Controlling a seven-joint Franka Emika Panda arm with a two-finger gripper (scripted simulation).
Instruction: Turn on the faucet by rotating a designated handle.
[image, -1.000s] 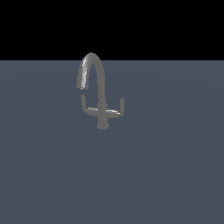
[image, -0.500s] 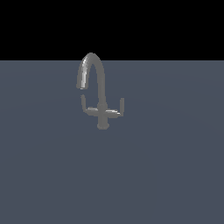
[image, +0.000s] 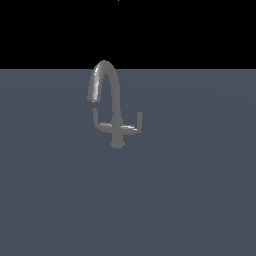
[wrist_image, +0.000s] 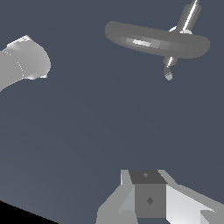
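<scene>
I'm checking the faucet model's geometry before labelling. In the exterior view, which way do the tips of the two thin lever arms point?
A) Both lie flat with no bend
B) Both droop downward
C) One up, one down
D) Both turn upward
D: on the small grey metal gooseneck faucet, the duller lever arm under the spout's mouth and the brighter twin lever arm each end in an upturned tip.

Flat slate-grey surface (image: 190, 190) beneath my workspace.
It fills the lower exterior view, meeting a black background (image: 200, 30) along a straight horizon.
</scene>
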